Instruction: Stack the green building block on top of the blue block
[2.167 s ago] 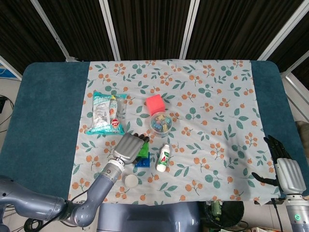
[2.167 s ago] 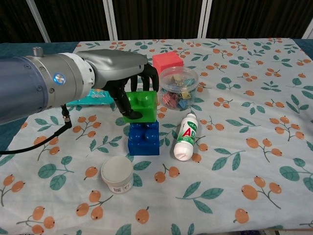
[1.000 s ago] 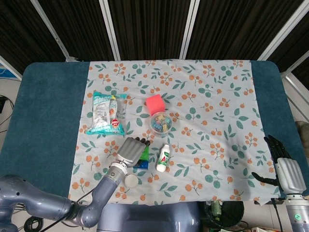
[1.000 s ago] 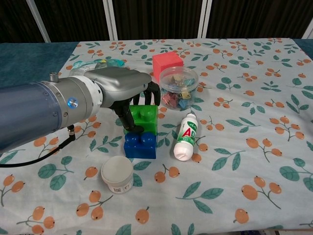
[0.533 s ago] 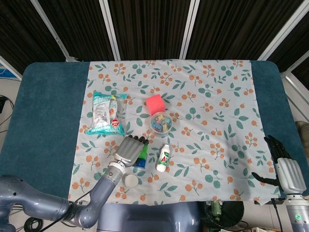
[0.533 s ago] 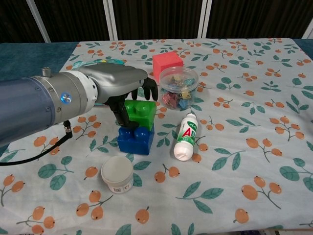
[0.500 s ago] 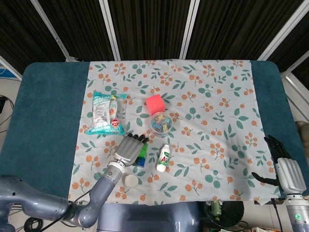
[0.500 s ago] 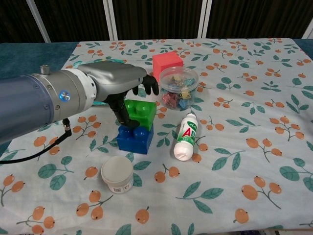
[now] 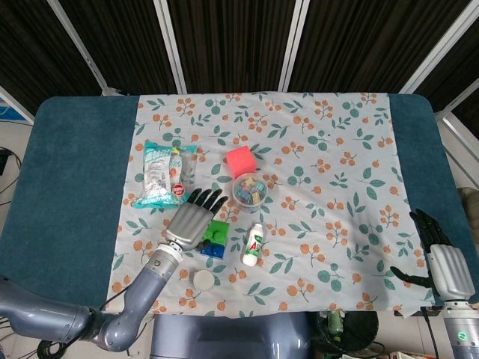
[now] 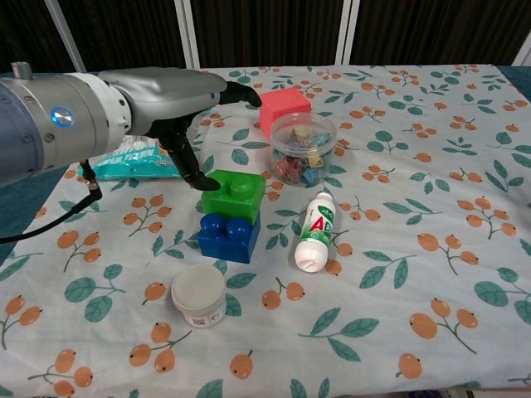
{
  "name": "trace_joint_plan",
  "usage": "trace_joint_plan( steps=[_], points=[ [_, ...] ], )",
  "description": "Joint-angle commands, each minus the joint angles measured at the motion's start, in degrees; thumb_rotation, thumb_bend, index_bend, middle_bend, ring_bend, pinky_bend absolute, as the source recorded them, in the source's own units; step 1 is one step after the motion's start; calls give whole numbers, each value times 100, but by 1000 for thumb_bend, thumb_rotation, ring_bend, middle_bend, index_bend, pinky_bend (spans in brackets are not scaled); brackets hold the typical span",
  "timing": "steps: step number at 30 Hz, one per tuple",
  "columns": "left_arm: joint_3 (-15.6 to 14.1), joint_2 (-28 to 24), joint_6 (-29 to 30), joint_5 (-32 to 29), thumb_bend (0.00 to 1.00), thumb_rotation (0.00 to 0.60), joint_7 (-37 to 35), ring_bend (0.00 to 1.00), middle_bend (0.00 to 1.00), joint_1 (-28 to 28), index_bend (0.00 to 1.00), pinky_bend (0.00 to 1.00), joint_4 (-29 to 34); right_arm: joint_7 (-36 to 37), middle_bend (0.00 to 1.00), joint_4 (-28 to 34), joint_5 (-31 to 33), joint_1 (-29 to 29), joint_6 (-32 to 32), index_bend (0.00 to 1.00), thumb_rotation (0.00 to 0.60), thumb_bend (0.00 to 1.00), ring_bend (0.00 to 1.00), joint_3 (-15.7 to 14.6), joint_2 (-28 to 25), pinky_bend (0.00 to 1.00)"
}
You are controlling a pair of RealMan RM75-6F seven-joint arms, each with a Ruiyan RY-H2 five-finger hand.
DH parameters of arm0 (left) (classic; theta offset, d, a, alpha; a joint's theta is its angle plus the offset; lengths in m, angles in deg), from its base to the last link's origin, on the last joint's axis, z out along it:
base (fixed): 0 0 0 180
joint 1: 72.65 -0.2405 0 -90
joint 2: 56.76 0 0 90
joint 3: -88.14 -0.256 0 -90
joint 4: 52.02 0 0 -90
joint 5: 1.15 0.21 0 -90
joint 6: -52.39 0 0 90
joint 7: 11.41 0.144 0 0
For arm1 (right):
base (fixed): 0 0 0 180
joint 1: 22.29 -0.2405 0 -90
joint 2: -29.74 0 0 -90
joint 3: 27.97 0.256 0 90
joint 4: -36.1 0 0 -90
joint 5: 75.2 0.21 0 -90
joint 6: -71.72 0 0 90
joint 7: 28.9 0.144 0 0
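Green block [image 10: 234,192] sits on the blue block [image 10: 228,237], offset toward the far side so the blue studs show in front. Left robot hand [image 9: 192,221] is just left of the stack, fingers spread, holding nothing; thumb tip looks close to the green block's left edge, contact unclear. Right robot hand [image 9: 440,260] is well apart at the tabletop's right edge, fingers apart, empty. White bottle [image 10: 314,231] lies beside the stack.
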Motion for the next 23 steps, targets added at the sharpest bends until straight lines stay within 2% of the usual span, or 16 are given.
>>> trace_joint_plan(
  steps=[1, 2, 4, 8, 11, 14, 19, 23],
  points=[
    [-260, -319, 173, 625, 176, 600, -329, 11, 2, -303, 30, 62, 196, -1, 0, -2, 3, -1, -10, 0, 600, 103, 0, -4, -5, 205],
    [-369, -413, 262, 908, 172, 600, -476, 7, 1, -431, 20, 62, 206, -2, 0, -5, 3, -2, -13, 0, 600, 103, 0, -5, -6, 205],
    [-765, -711, 498, 1638, 163, 600, -824, 0, 0, -797, 3, 62, 154, -19, 0, -25, -3, -4, -6, 0, 600, 103, 0, -3, -4, 205],
    [-1473, -1290, 899, 2703, 141, 600, -1494, 0, 0, -1462, 0, 61, -28, -69, 0, -33, -16, -1, 9, 0, 600, 103, 0, -7, 6, 205],
    [-1931, -1610, 1393, 3462, 129, 600, -2094, 0, 0, -2053, 0, 59, -407, -168, 0, -42, -57, 5, 43, 0, 600, 103, 0, -21, 29, 205],
    [-2293, -1747, 2018, 3863, 111, 600, -2935, 0, 0, -2821, 0, 49, -899, -252, 0, -58, -117, 11, 90, 0, 600, 103, 0, -35, 51, 205],
    [-2296, -1506, 2561, 4399, 101, 600, -3514, 0, 0, -3477, 0, 32, -1974, -265, 0, -116, -193, 18, 133, 0, 600, 103, 0, -57, 68, 205],
    [-2139, -1498, 2434, 4349, 101, 600, -3822, 0, 0, -3658, 0, 31, -2077, -284, 0, -131, -217, 18, 145, 0, 600, 103, 0, -67, 76, 205]
  ],
)
